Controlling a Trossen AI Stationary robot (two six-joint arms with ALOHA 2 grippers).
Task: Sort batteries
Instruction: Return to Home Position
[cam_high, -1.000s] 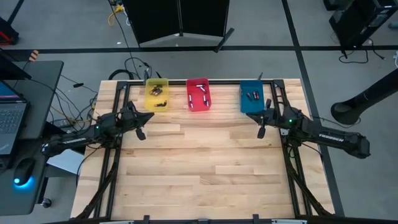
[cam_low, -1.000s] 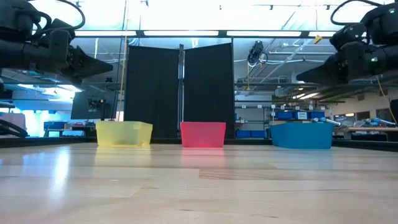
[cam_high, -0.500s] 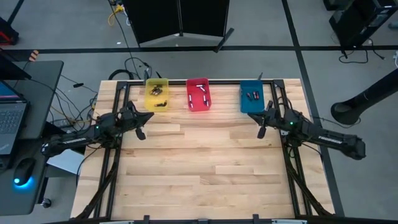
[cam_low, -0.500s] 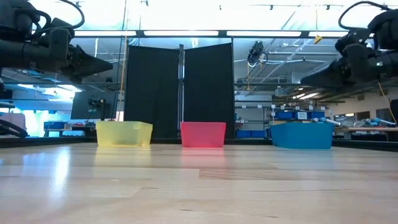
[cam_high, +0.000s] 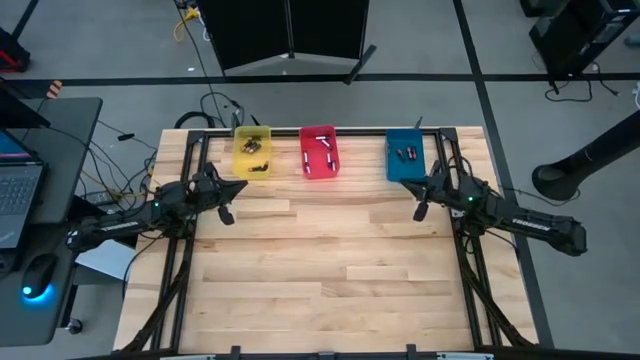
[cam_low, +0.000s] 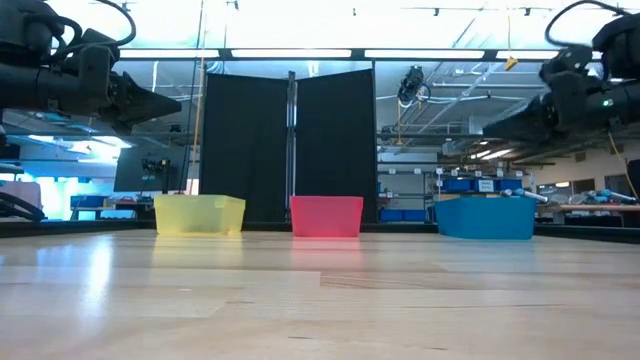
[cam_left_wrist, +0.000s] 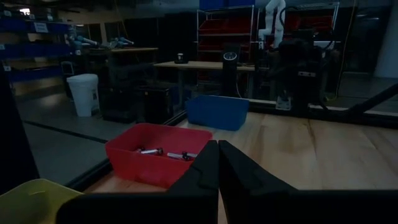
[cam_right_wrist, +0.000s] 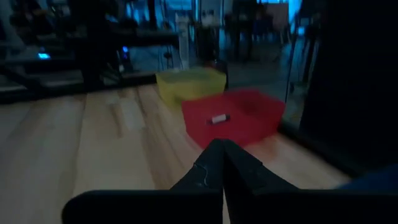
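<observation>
Three bins stand in a row at the table's far edge: yellow (cam_high: 252, 152), red (cam_high: 318, 152) and blue (cam_high: 405, 158). Batteries lie inside each: dark ones in the yellow bin (cam_high: 257, 148), pale ones in the red bin (cam_high: 323, 142), reddish ones in the blue bin (cam_high: 405, 154). My left gripper (cam_high: 228, 213) hovers shut above the table near the yellow bin, its fingers (cam_left_wrist: 217, 152) closed on nothing. My right gripper (cam_high: 420, 209) hovers shut near the blue bin, fingers (cam_right_wrist: 221, 152) also empty. In the left wrist view, batteries (cam_left_wrist: 163, 152) rest on the red bin's floor.
Bare wooden tabletop (cam_high: 330, 270) spreads from the bins to the near edge. Black frame rails (cam_high: 185, 270) run along both sides of the table. A desk with a laptop (cam_high: 20, 195) stands off the table's left side.
My right arm has settled slightly lower and drawn back a little toward the table's right edge, its wrist rolling a bit; its fingers stay shut. My left arm has kept still.
</observation>
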